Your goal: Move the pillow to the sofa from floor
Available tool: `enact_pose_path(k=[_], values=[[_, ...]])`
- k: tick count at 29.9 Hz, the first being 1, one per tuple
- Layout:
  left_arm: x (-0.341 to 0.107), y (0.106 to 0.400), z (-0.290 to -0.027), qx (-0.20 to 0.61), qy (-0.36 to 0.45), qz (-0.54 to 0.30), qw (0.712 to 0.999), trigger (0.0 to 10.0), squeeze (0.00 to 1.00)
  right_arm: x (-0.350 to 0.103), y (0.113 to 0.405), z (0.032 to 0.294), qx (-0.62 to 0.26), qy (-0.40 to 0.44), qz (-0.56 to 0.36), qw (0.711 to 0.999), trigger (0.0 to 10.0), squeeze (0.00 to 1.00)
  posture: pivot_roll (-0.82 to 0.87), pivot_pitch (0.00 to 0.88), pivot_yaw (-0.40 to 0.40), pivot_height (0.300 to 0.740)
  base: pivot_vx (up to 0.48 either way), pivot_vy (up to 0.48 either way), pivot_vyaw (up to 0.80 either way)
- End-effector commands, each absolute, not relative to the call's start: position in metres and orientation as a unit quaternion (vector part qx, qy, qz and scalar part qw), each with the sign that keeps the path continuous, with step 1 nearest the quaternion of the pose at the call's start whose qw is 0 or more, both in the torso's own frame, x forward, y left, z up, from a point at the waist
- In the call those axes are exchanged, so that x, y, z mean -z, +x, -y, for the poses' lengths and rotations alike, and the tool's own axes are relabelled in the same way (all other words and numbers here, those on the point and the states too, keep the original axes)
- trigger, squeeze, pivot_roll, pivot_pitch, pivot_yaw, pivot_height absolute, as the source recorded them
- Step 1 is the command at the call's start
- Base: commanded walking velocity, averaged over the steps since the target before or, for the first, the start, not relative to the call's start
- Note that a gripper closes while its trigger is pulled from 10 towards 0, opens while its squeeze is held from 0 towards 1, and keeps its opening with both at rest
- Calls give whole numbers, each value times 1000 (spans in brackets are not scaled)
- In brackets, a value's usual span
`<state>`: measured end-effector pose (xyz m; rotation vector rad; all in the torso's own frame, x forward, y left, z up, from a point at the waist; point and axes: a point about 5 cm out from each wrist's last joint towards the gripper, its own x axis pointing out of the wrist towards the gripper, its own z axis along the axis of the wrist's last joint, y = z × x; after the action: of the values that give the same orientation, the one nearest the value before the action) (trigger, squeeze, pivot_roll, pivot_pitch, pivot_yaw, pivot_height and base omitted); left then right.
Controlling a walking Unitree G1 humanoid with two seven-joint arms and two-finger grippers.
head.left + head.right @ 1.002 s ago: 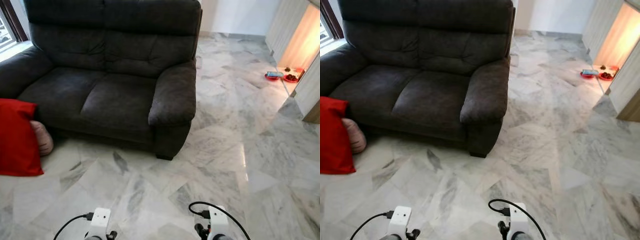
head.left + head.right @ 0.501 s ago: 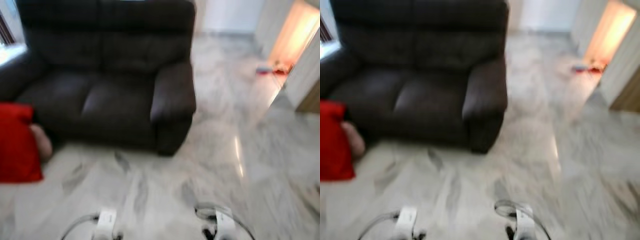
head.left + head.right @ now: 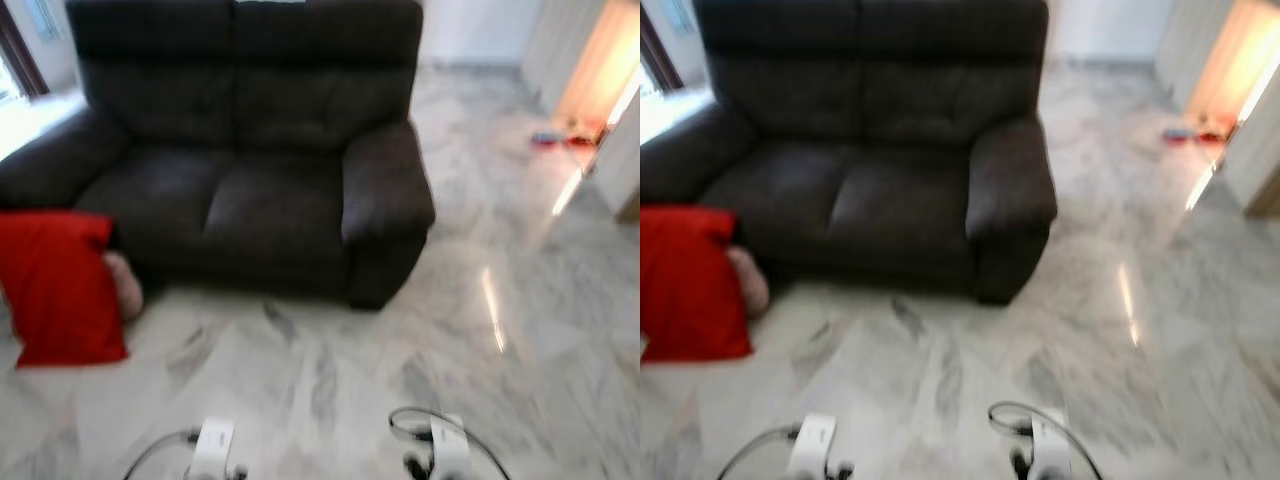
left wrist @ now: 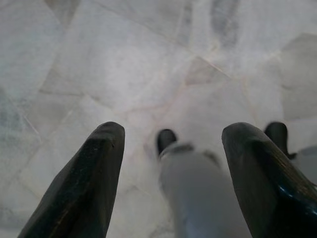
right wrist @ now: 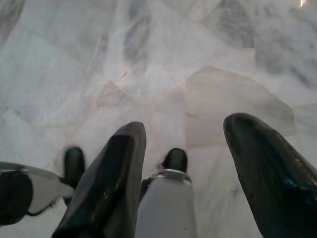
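Standing upright on the floor (image 3: 300,400), the red pillow (image 3: 60,288) leans against the front of the sofa (image 3: 250,150) at that sofa's left corner, below the left armrest. A pale pink rounded object (image 3: 124,284) sits just beside the pillow, touching the sofa base. Both sofa seat cushions are dark grey. Small red items (image 3: 560,138) lie on the floor close together, near a lit doorway at the far right. Left gripper (image 4: 171,163) hangs over the marble floor, jaws apart and holding nothing. Right gripper (image 5: 190,163) hangs likewise, jaws apart and holding nothing.
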<state>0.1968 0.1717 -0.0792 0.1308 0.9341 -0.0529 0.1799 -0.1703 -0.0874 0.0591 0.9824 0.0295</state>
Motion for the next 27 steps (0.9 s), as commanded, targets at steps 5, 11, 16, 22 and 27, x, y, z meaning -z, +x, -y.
enact_pose_path(k=[5, 11, 16, 22, 27], values=[[82, 190, -181, 17, 69, -460, 885, 10000, 0, 86, 184, 163, -19, 35, -465, 884, 10000, 0, -32, 0, -37, 740, 0, 464, 0], [81, 191, -181, 14, 67, -459, 886, 10000, 0, 86, 185, 164, -20, 36, -465, 884, 10000, 0, -28, 0, -42, 740, 0, 464, 0], [81, 191, -181, 13, 67, -459, 886, 10000, 0, 85, 185, 163, -21, 38, -464, 885, 10000, 0, -28, 0, -42, 740, 0, 464, 0], [81, 192, -181, 14, 68, -458, 886, 10000, 0, 85, 186, 163, -21, 41, -463, 885, 10000, 0, -29, 0, -40, 740, 0, 466, 0], [81, 192, -181, 13, 68, -458, 886, 10000, 0, 85, 186, 162, -24, 40, -463, 885, 10000, 0, -28, 0, -41, 740, 0, 462, 0]])
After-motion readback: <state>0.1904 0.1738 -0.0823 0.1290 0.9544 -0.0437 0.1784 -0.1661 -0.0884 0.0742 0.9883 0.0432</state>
